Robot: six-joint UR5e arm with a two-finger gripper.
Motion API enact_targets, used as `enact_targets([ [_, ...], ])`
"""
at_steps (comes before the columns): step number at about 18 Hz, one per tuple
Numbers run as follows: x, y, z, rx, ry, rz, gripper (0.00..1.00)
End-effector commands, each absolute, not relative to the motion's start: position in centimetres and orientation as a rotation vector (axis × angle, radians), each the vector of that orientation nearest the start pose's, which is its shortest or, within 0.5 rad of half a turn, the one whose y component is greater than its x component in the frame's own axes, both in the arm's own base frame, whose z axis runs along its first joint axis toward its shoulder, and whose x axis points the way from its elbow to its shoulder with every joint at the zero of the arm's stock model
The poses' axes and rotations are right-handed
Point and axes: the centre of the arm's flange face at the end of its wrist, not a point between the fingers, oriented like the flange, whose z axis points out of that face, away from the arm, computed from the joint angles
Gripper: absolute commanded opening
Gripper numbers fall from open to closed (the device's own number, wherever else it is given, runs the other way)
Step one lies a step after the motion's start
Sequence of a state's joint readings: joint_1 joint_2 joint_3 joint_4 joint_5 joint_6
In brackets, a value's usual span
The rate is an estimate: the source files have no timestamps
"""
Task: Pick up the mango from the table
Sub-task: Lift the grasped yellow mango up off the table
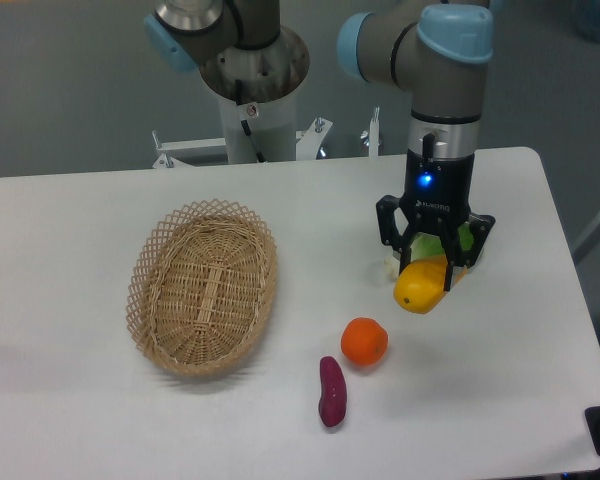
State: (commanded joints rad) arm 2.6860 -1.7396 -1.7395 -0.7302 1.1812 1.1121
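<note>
Pincer point(426, 268) clamped on the mango point(421, 285), which hung tilted clear of the surface point(70, 250). Orange point(364, 341) and sweet potato point(331, 391) lay below-left.

You will find a woven wicker basket point(202, 285) lying at the left. To its right, a round orange point(364, 341) sits just beside a purple sweet potato point(332, 391). A green vegetable point(464, 239) is partly visible farther right.
</note>
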Motion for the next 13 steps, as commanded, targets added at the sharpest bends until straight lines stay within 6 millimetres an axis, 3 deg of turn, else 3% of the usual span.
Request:
enact_targets([
  [13,-43.17,41.28,42.89,-2.539,0.104,0.366,0.52],
])
